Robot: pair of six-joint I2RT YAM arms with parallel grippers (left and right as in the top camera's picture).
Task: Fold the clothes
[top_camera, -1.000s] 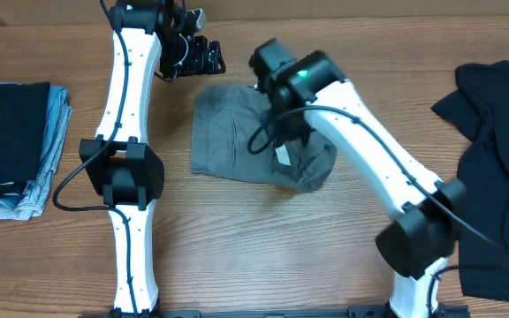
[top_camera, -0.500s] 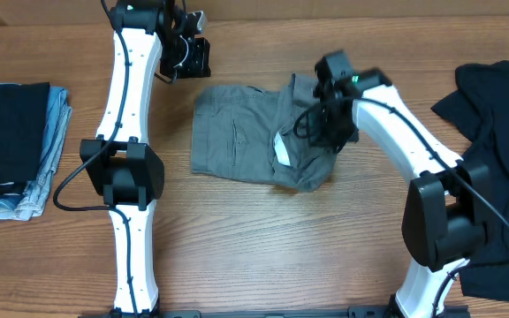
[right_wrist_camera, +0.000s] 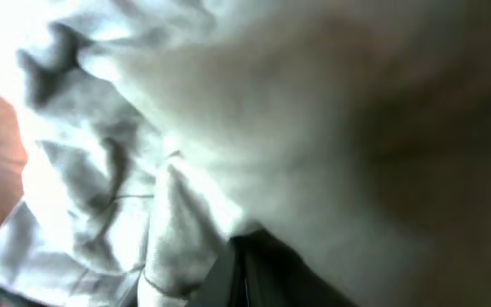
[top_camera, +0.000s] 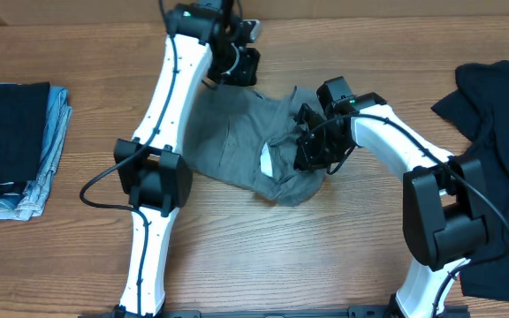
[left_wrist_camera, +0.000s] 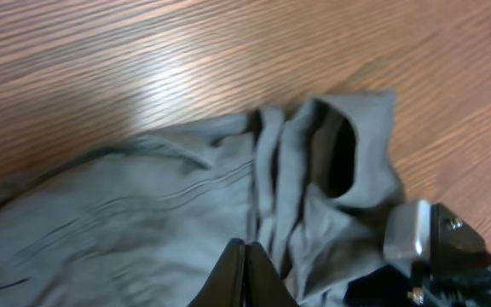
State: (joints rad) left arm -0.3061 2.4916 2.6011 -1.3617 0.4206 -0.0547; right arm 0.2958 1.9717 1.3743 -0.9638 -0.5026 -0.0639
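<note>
Mid-worktop (top_camera: 263, 265), the grey shorts (top_camera: 237, 146) lie rumpled, apparently mid-fold. The right tool (top_camera: 307, 155) clamps their 3 o'clock side and the left tool (top_camera: 240, 74) is above their 12 o'clock edge (only the right shut on cloth). The next move probably calls for drawing the right grip over evenly. The black garment (top_camera: 493, 124) at 3 o'clock and the folded stack (top_camera: 11, 146) at 9 o'clock obstruct nothing.

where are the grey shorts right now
Overhead view, mid-table: the grey shorts lie crumpled between the left gripper at their far edge and the right gripper on their right side, left of the black garment.
</note>
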